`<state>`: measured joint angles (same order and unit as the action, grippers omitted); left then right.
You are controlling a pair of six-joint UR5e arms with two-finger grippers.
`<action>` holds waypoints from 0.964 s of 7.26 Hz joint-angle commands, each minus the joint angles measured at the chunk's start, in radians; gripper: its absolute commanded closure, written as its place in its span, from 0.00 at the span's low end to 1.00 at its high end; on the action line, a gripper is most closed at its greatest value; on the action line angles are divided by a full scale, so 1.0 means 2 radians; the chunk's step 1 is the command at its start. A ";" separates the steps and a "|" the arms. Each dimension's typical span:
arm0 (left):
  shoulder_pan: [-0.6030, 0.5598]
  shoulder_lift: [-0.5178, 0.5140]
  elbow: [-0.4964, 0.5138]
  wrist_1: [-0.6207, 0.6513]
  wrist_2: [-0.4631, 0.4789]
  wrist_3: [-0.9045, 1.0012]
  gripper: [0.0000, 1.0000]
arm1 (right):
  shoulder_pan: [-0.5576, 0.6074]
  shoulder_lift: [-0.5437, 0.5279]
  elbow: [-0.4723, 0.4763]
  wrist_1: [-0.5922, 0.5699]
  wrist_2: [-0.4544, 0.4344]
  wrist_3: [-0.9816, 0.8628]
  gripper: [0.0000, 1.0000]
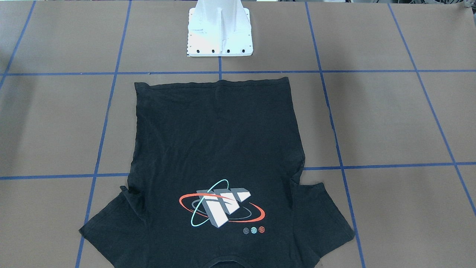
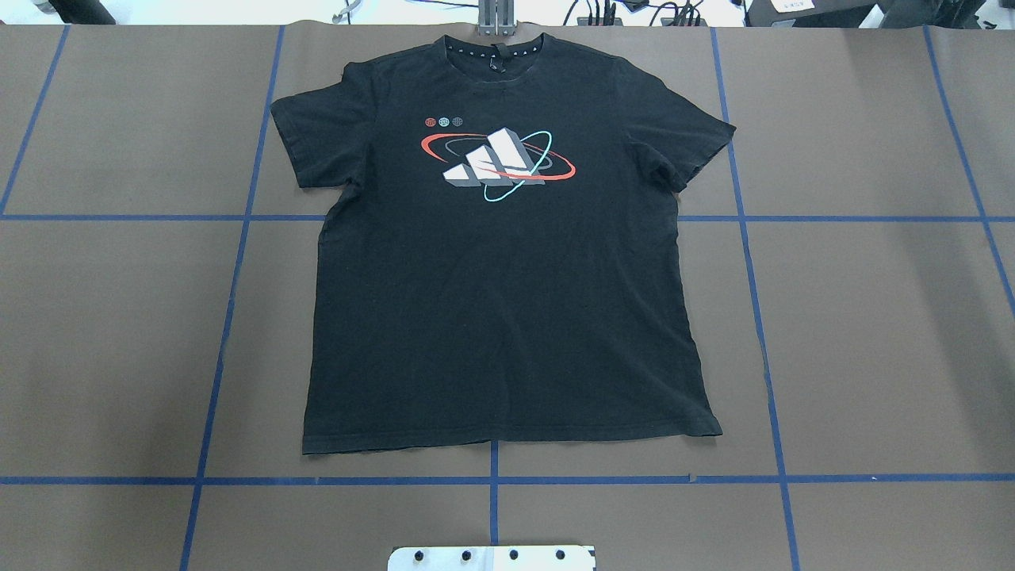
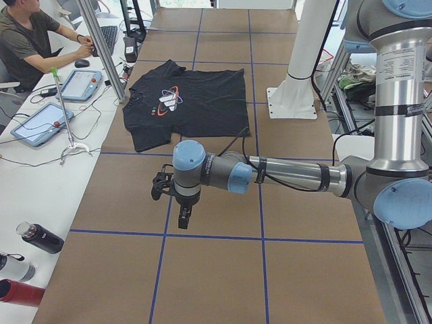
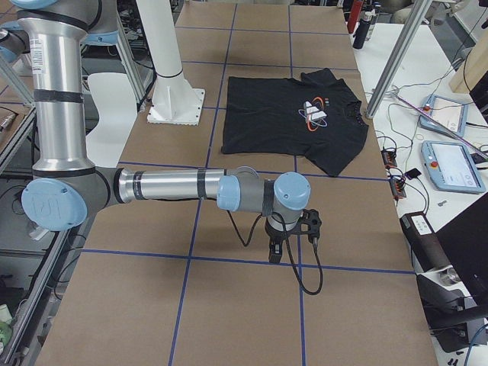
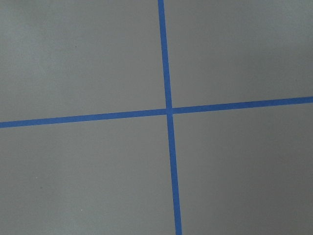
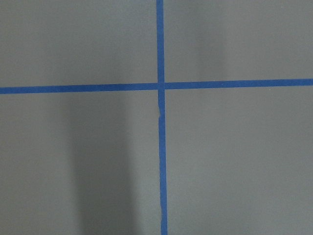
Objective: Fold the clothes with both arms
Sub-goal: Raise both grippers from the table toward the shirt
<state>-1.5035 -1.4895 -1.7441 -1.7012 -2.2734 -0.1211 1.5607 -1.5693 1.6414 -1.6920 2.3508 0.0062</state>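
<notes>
The clothes are one black T-shirt (image 2: 507,277) lying flat and spread out on the brown table, print side up, collar at the far edge from the robot and hem toward the base. It also shows in the front view as the T-shirt (image 1: 219,149). My left gripper (image 3: 183,219) hangs over bare table well to the shirt's left, pointing down. My right gripper (image 4: 274,250) hangs over bare table well to the shirt's right. I cannot tell whether either is open or shut. Both wrist views show only table and blue tape.
The white pedestal base (image 1: 220,33) stands just behind the shirt's hem. Blue tape lines (image 2: 492,480) grid the table. A person (image 3: 27,40) sits at a side desk with tablets (image 3: 37,125); bottles (image 3: 40,237) lie there.
</notes>
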 commanded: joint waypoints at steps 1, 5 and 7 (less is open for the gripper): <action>0.000 0.000 0.001 0.000 0.000 0.001 0.01 | 0.000 0.001 0.001 0.000 0.001 0.001 0.00; 0.002 -0.036 -0.002 0.000 0.000 -0.004 0.01 | -0.024 0.040 -0.006 -0.001 0.001 0.002 0.00; 0.002 -0.085 -0.003 0.004 -0.005 -0.005 0.01 | -0.047 0.079 -0.034 0.000 -0.005 0.001 0.00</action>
<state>-1.4994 -1.6018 -1.7482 -1.6977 -2.2760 -0.1295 1.4941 -1.4670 1.6134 -1.6924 2.3480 0.0076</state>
